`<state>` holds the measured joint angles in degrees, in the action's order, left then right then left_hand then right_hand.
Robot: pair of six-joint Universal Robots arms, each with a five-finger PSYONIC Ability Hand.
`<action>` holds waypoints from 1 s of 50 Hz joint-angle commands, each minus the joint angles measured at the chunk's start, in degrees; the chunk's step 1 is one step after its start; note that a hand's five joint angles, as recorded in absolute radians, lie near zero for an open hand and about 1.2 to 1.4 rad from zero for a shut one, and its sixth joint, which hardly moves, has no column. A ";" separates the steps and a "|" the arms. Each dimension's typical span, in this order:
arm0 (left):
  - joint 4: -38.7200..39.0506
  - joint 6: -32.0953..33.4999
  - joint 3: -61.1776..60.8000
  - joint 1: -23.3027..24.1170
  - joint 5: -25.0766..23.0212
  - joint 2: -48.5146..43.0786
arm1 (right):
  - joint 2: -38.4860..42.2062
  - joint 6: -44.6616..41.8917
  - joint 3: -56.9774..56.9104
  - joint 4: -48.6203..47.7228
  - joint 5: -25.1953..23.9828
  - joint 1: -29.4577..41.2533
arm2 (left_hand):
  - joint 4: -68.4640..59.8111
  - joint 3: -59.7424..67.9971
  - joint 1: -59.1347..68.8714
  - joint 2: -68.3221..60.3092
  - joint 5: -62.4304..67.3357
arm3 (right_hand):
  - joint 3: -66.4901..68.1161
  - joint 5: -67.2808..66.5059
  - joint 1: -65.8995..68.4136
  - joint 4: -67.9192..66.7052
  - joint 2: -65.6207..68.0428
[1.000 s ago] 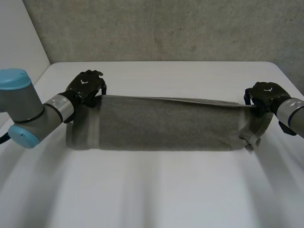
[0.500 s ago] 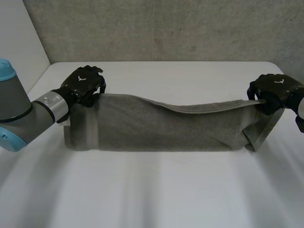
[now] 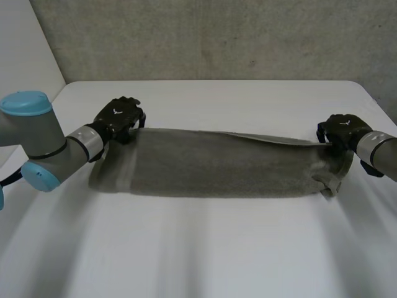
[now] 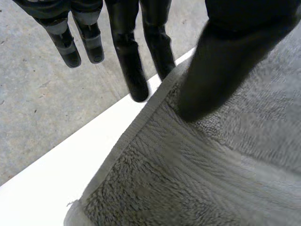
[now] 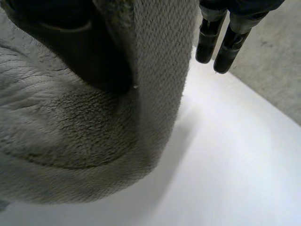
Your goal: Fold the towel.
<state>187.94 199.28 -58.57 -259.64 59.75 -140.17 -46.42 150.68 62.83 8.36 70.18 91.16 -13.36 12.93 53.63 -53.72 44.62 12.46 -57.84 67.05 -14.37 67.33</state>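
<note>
A grey towel (image 3: pixel 217 164) lies lengthwise across the white table (image 3: pixel 205 248), folded in half with its top layer nearly flat. My left hand (image 3: pixel 118 115) is at the towel's far left corner. There its thumb (image 4: pixel 221 56) rests on the towel (image 4: pixel 211 165), while its straight fingers (image 4: pixel 127 56) reach past the hem, so it is open. My right hand (image 3: pixel 340 127) is at the far right corner, where the top layer still rises to it. The towel (image 5: pixel 70 141) runs up between its thumb (image 5: pixel 70 42) and fingers (image 5: pixel 221 42), pinched.
A grey concrete wall (image 3: pixel 205 37) stands behind the table. The table's far edge (image 4: pixel 94 141) runs just beyond my left fingertips, with grey floor (image 4: pixel 37 94) past it. Bare table (image 5: pixel 235 155) lies beside the towel's right end.
Both hands have come down and the raised top layer has settled onto the lower one. The left hand's fingers have loosened from the corner. The right hand still holds its corner.
</note>
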 commanded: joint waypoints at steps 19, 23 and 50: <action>0.14 0.05 -21.21 -0.96 -0.86 19.74 | -23.25 3.31 19.94 -5.55 -0.48 0.34 | 3.36 -2.93 -37.20 37.28 -38.18 | -2.46 57.84 -57.05 4.37 -57.33; 0.32 0.05 -25.98 -2.36 -1.04 22.66 | -27.48 3.31 25.30 -5.55 -0.83 -0.02 | 3.36 -2.93 -36.85 36.94 -37.84 | -2.46 57.84 -57.05 4.37 -57.33; 7.79 8.40 -38.37 -4.30 4.24 22.31 | -19.94 0.15 40.62 -22.24 5.76 0.51 | 3.36 -2.93 -25.25 25.33 -26.23 | -2.46 29.70 -28.91 4.37 -29.20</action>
<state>195.35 207.79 -97.36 -264.23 61.68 -117.20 -68.38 152.98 103.64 -10.89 73.74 91.55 -13.36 12.93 24.43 -25.48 16.09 12.46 -22.75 32.24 -14.37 32.34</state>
